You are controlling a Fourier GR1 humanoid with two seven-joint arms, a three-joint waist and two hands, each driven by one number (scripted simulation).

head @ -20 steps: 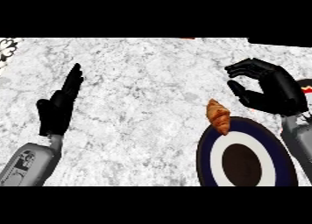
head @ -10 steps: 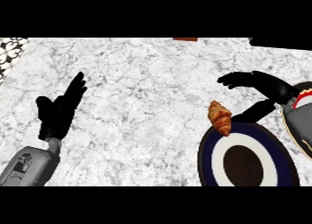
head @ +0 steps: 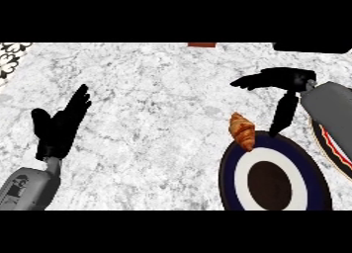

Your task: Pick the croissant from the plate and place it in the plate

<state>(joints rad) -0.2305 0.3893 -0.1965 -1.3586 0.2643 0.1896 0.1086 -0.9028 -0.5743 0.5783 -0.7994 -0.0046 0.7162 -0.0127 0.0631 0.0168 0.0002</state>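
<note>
At the right of centre, the croissant (head: 242, 131) lies on the upper-left rim of the dark blue plate (head: 310, 173), its upper end hanging out over the marble surface (head: 157, 89). The right robot hand (head: 275, 80) hovers above and to the right of it, fingers spread open, one finger pointing down toward the plate's rim, nothing in its hold. A second plate (head: 341, 153), dark with a red ring, shows at the right edge, partly hidden by the forearm. The risk I see: a descending finger could nudge the pastry off the rim onto the surface, or the forearm could brush the second plate. The croissant is golden-brown, ridged, tapered and lies slantwise. The left robot hand (head: 61, 128) rests open at the left, fingers up.
</note>
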